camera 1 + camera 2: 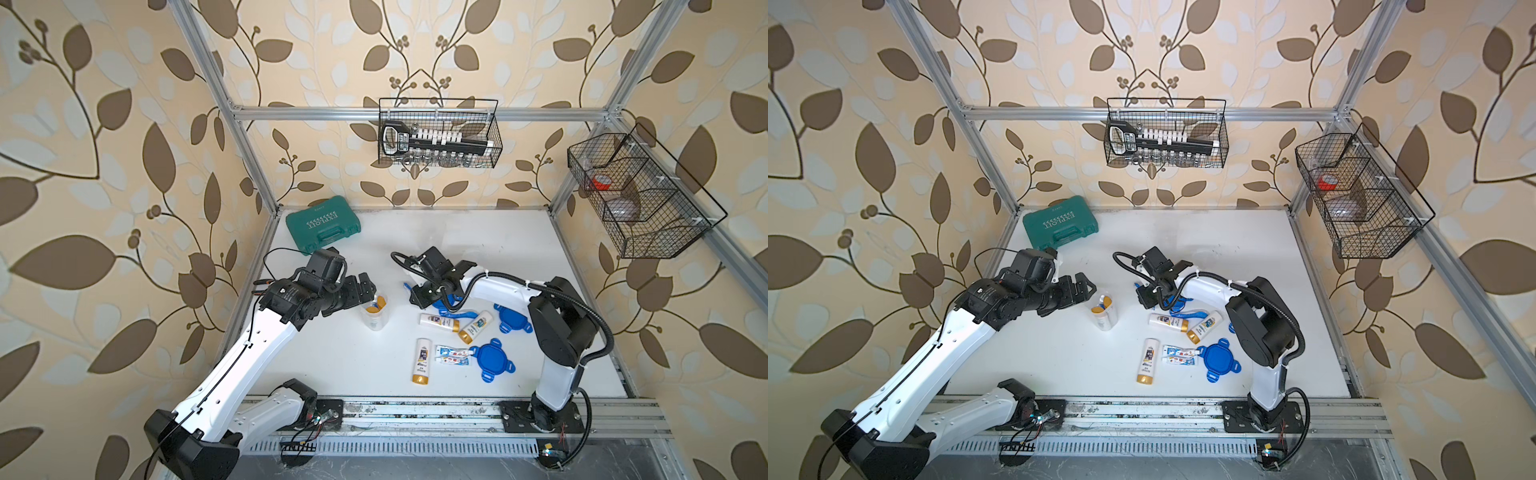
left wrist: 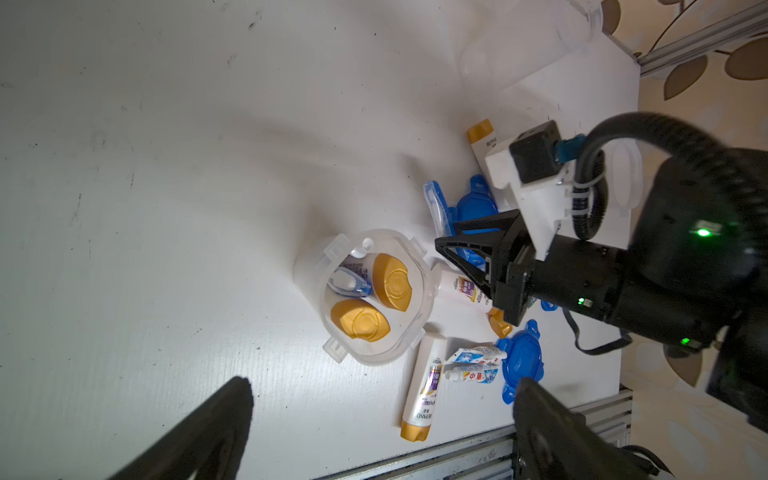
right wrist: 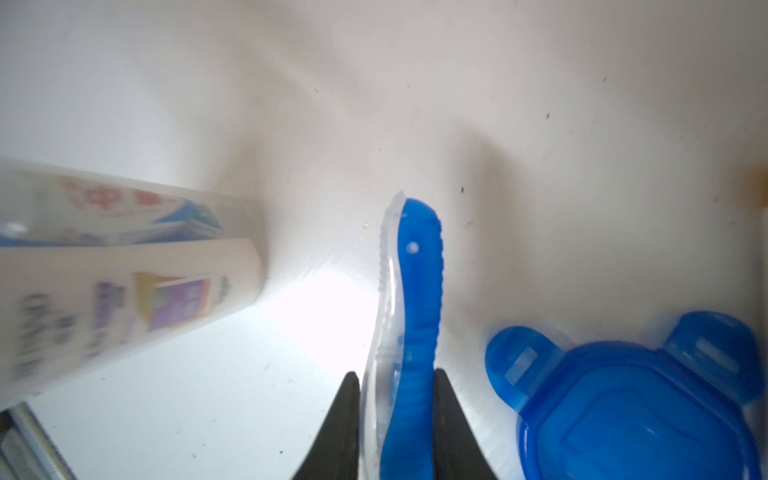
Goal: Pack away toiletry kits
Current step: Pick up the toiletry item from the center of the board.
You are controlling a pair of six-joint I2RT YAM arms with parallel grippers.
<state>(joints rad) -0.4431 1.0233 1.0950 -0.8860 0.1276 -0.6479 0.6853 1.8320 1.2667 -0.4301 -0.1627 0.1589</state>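
Firmly, the right pincer [image 3: 395, 374] is closed on a blue toothbrush [image 3: 417, 291], with one black finger pressed against each side of its handle. The brush sits low over the white bench [image 3: 540, 124]; whether it rests on the surface or is just lifted cannot be told. A blue four-tab lid [image 3: 631, 399] lies flat just beside the brush.

To the left of this pincer, near the middle of the bench, a clear jar [image 2: 332, 249] stands upright with no lid on. It holds two gold-capped bottles [image 2: 390, 282] set caps up, a second toothbrush [image 2: 349, 286] and a small white tube.

The left pincer [image 1: 368, 286] hovers just left of the jar's rim. Its jaws are spread wide and it holds nothing.

Nearer than the jar and to its right, the loose items lie close together. A single bottle [image 1: 422, 360] lies on its side. Two toothpaste tubes [image 1: 453, 355] lie side by side just to its right, and a second lid [image 1: 491, 359] lies at their ends. Slightly farther back, a pair of bottles [image 1: 438, 322] lies on its side. A third lid [image 1: 512, 318] lies to their right, beside the right arm.

A green tool case [image 1: 323, 224] lies closed at the far left corner, well apart from the kits. A wire basket [image 1: 440, 133] hangs on the far frame rail, and another basket [image 1: 640, 195] hangs on the right wall.
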